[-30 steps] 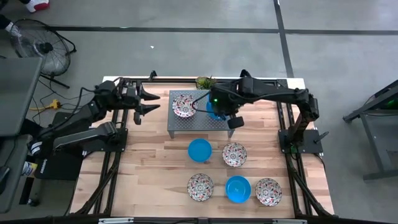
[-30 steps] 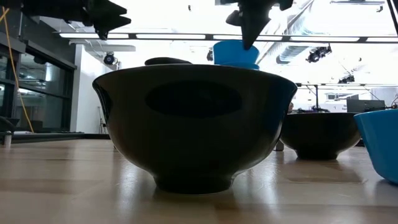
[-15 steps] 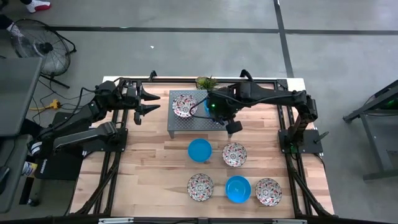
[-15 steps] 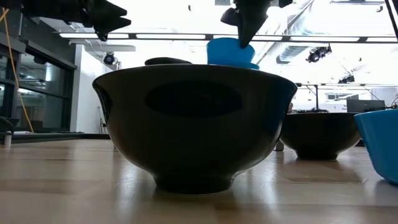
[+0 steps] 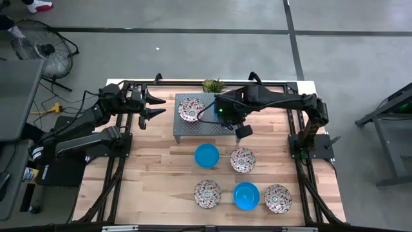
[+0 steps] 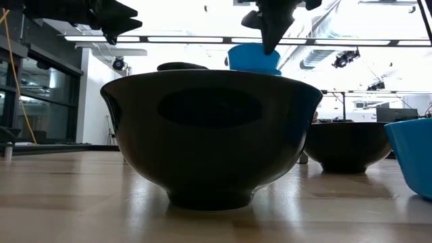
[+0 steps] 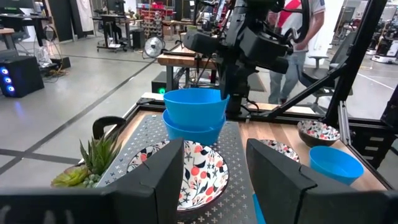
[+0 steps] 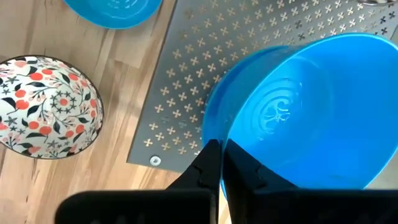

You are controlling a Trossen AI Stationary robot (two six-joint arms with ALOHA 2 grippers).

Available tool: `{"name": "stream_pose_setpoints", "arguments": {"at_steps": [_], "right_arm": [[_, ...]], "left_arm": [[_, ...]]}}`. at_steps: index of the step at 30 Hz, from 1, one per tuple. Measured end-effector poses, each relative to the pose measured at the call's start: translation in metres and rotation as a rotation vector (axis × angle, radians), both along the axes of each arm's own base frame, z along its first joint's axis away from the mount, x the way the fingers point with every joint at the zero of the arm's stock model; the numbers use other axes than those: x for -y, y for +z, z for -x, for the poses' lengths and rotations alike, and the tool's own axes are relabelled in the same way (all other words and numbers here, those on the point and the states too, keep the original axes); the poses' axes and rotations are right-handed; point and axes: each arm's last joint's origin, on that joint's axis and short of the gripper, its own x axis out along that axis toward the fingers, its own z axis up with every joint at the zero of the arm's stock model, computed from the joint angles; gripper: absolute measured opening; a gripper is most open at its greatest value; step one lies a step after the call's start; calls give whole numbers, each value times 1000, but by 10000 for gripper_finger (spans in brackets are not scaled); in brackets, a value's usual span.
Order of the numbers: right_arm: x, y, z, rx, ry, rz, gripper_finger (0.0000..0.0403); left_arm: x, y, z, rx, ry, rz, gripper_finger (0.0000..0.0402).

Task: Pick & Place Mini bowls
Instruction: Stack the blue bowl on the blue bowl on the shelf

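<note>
A grey perforated platform (image 5: 193, 129) stands at the table's far middle. On it sit a floral bowl (image 5: 190, 108) and two stacked blue bowls, the upper one (image 7: 194, 102) nested in the lower one (image 7: 193, 129). My right gripper (image 8: 222, 149) is over the platform, shut on the upper blue bowl (image 8: 311, 106). My left gripper (image 7: 214, 186) is open and empty, level with the platform's left side (image 5: 153, 105). In the low view the blue stack (image 6: 254, 57) shows behind a dark foreground bowl. My right gripper pinches the upper blue bowl's rim (image 8: 216, 138) on its near side, one finger inside the bowl and one outside. The fingers (image 7: 225, 93) come from above, pointing down. The bowl is upright, set in the lower blue bowl; whether it rests on it, I cannot tell.
On the wood nearer the front lie a blue bowl (image 5: 206, 154), a floral bowl (image 5: 243, 160), and a row of floral (image 5: 207, 193), blue (image 5: 246, 196) and floral (image 5: 278, 198) bowls. A small plant (image 5: 211, 84) stands behind the platform. A person shows beyond the table in the left wrist view (image 7: 311, 25).
My right gripper has moved a little toward the table's front over the platform with the blue bowl. The bowl stays upright above the lower blue bowl.
</note>
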Motion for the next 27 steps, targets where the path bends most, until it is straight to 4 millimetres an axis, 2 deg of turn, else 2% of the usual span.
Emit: {"name": "stream_pose_setpoints", "arguments": {"at_steps": [27], "right_arm": [[0, -11, -6, -49, -27, -9, 1]], "left_arm": [[0, 0, 0, -1, 14, 0, 170]]}}
